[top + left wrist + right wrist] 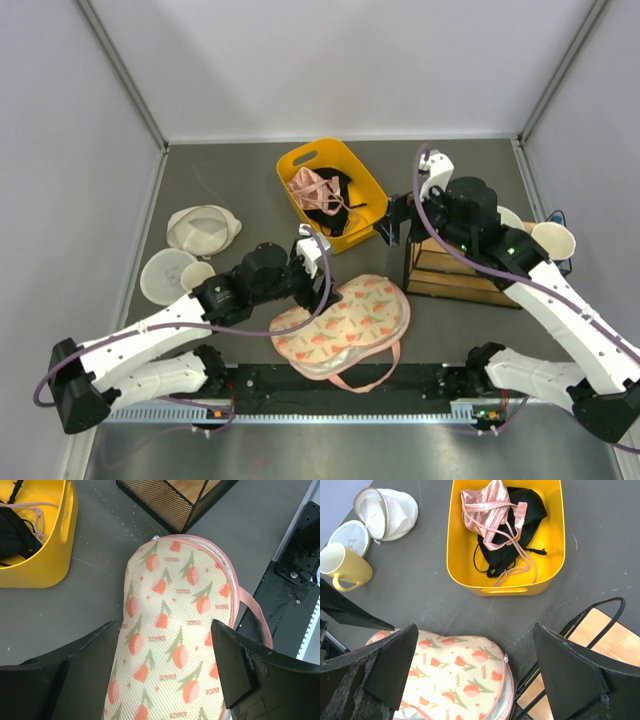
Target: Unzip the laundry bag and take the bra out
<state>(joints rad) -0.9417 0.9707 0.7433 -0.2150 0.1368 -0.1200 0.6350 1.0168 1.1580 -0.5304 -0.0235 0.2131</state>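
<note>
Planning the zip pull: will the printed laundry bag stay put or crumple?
The laundry bag is soft mesh, so it probably buckles when tugged. Its domed shape suggests light padding inside. Loose on the smooth table, it may slide unless pinned.

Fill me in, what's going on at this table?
Two arms are at a pink printed laundry bag lying near the table's front edge. The left hand hovers open right over it, fingers on either side, gripping nothing. The right hand is open too, held above the gap between the bag and the yellow basket. The bag looks zipped shut; bras lie in the yellow basket.
</note>
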